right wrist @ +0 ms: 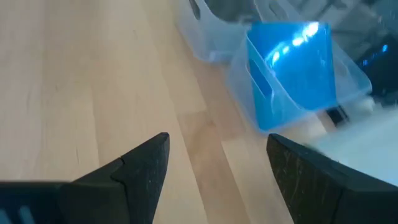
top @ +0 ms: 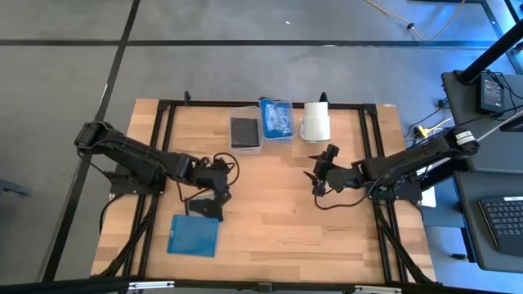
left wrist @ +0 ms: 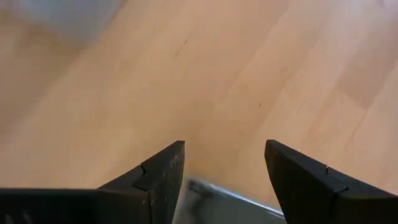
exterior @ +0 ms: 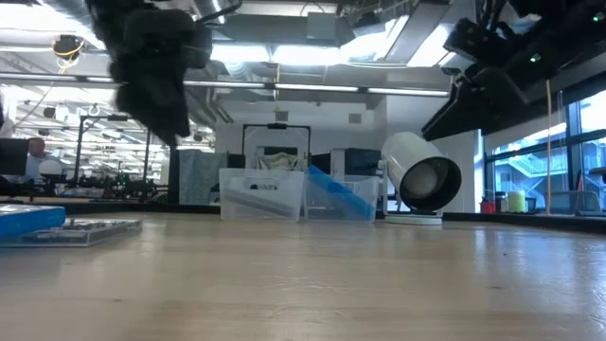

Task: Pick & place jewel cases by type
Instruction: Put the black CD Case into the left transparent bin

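Note:
My left gripper (top: 214, 186) (left wrist: 224, 146) is open over the table's near-left part, just above a dark grey case (top: 204, 208) that lies flat; that case's clear edge (left wrist: 217, 198) shows between the fingers. A blue case (top: 194, 235) (exterior: 26, 220) lies flat beside it, nearer the near edge. At the far edge, one clear bin (top: 245, 133) holds a dark case and another (top: 276, 118) holds blue cases (right wrist: 292, 68), leaning on edge. My right gripper (top: 320, 175) (right wrist: 217, 137) is open over bare wood, right of centre, facing the bins.
A white cylinder roll (top: 316, 122) (exterior: 421, 175) lies on its side on a base at the far edge, right of the bins. Bare wood spans the table's middle and near right. A black frame runs along the table's edges.

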{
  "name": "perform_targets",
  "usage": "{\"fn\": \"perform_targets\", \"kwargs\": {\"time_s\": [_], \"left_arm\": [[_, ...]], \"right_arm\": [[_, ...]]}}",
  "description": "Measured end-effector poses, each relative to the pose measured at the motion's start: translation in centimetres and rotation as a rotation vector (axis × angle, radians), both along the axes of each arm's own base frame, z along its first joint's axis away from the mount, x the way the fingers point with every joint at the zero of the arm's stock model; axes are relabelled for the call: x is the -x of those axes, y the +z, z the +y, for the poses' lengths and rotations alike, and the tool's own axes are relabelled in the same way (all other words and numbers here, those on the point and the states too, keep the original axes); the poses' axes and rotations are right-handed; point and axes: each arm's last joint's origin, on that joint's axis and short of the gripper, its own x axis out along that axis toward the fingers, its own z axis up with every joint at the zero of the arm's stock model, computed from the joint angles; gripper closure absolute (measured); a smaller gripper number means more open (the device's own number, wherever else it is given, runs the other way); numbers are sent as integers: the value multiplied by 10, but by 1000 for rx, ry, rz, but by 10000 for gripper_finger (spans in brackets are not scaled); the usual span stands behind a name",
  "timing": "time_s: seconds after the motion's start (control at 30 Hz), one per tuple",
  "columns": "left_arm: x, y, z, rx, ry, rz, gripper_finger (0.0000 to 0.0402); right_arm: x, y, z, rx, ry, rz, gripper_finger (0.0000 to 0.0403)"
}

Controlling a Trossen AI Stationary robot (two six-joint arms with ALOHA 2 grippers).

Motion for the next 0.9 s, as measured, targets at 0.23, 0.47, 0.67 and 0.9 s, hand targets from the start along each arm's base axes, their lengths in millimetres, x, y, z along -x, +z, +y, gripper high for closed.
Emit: {"fn": "perform_targets", "kwargs": {"time_s": [0.23, 0.47, 0.67, 0.9], "left_arm": [[16, -5, -20, 194, 253, 70, 186], [34, -9, -33, 290, 484, 182, 183], [51, -11, -42, 312, 645, 296, 184], [64, -14, -48, 321, 842, 326, 187]], "right_arm": [[-27, -4, 13, 28, 306, -48, 130], [-42, -20, 22, -81, 474, -60, 130], [-46, -35, 23, -106, 462, -8, 130], [-47, -35, 25, -151, 476, -20, 130]]}}
